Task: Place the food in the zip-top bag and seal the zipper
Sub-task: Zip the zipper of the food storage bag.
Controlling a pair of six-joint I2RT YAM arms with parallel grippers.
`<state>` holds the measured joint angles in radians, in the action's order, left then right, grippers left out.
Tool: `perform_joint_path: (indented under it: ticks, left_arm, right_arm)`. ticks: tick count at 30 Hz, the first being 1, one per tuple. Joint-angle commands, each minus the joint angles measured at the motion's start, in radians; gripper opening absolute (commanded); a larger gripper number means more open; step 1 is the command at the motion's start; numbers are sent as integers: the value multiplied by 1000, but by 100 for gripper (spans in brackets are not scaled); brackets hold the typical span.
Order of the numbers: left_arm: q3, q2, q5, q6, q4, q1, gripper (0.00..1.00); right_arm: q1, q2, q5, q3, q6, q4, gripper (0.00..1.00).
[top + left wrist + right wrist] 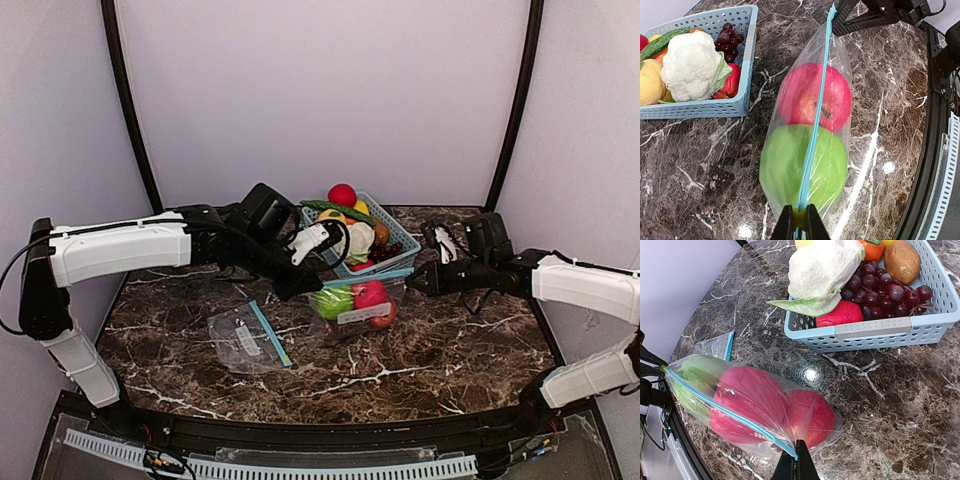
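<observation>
The zip-top bag (358, 300) hangs stretched between my two grippers just above the table, its blue zipper strip (819, 105) uppermost. Inside it lie a green apple (785, 165) and two red apples (805, 95); the right wrist view shows the red apples (810, 415) and the green apple (695, 372) through the plastic. My left gripper (800, 222) is shut on the yellow slider at the bag's left end. The right gripper (796, 460) is shut on the zipper's other end. More food fills the basket.
A light-blue basket (395, 240) behind the bag holds cauliflower (690, 65), grapes (880, 287), a cucumber and other fruit. A second, flat zip-top bag (245, 338) lies on the marble table left of the held one. Black frame posts stand at both sides.
</observation>
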<state>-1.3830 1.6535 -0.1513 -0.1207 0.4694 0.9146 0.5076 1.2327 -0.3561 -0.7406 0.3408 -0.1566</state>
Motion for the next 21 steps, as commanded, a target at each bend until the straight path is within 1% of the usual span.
perform_joint_path:
  ticks: [1,14,17,20,21]
  left_arm:
    - [46,-82,50,-10,128,-34,1]
    - [104,-134,99,-24,157,-55,1]
    - [111,-140,106,-25,161,-56,1]
    - [111,-141,76,-17,158,-56,1]
    - [111,-138,35,-7,150,-55,1]
  right_arm:
    - [-40,-18,130,-18,-10,-57,0]
    - [-44,-24,125,-29,-12,-82,0]
    - [-43,-35,96,-41,-18,-111,0]
    - [-43,-73,60,-65,-27,-178,0]
    - [-43,-93,55,-75,-31,-207,0]
